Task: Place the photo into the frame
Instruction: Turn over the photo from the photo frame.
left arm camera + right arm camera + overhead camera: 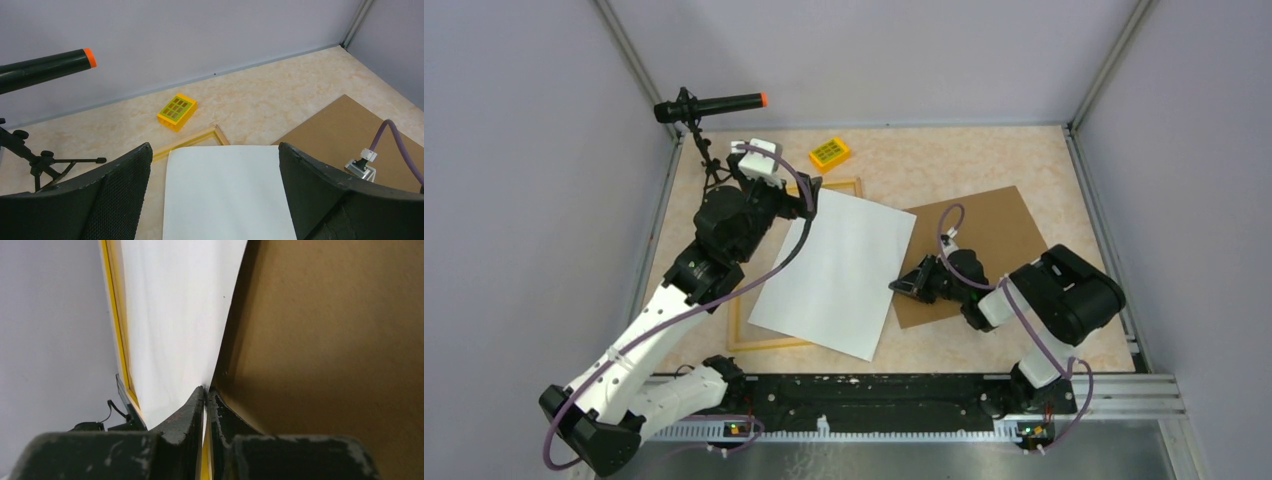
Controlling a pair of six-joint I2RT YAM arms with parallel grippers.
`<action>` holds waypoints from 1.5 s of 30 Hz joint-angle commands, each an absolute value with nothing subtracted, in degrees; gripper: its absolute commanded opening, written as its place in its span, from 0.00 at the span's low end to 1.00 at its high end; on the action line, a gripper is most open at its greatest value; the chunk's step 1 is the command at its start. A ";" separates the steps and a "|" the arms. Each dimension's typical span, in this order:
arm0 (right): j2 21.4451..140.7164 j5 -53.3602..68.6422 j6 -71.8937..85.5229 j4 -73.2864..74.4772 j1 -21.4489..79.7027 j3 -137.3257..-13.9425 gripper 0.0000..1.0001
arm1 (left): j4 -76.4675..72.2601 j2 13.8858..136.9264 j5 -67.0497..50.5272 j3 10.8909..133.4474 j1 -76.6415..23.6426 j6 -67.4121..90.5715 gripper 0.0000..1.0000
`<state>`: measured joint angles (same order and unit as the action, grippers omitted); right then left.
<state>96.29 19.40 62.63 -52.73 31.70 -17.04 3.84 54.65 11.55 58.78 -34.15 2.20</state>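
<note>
The photo (836, 272) lies white back up, tilted, over the light wooden frame (759, 344), whose far corner (852, 183) and near-left rails show. My right gripper (901, 284) is shut on the photo's right edge, seen edge-on in the right wrist view (175, 330) with the pinch point (206, 392). My left gripper (809, 196) is open and empty above the photo's far-left corner; in its view the white sheet (227, 192) lies between its fingers (125, 175), with the frame corner (212, 134) beyond.
A brown cardboard board (989, 245) lies under the right arm, right of the photo. A small yellow block (829, 152) sits at the back. A black microphone with orange tip (714, 104) stands on a tripod at back left.
</note>
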 commanded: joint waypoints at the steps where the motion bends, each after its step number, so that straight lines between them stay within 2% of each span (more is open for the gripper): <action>1: 96.34 19.09 56.31 -51.76 31.01 -21.40 0.00 | 0.78 54.13 12.49 58.26 -33.90 1.23 0.98; 6: 97.29 25.17 52.56 -51.07 29.51 -25.52 0.00 | 0.78 54.24 12.40 58.18 -33.86 1.30 0.98; 14: 96.79 35.82 36.10 -18.00 22.86 -40.78 0.00 | 0.85 54.46 11.76 58.08 -33.88 2.08 0.98; 18: 98.19 39.26 30.00 -6.53 21.89 -47.02 0.00 | 0.95 55.12 11.90 58.21 -33.88 2.09 0.98; 24: 100.99 39.36 33.21 -9.79 23.47 -49.55 0.00 | 0.70 55.34 11.05 58.00 -33.91 2.58 0.98; 32: 106.81 35.39 34.26 -8.44 29.96 -59.14 0.00 | 1.38 56.64 10.78 58.50 -33.85 2.83 0.98; 45: 113.14 32.21 36.27 -7.58 31.81 -67.88 0.00 | 1.04 56.31 10.51 58.12 -33.91 2.95 0.98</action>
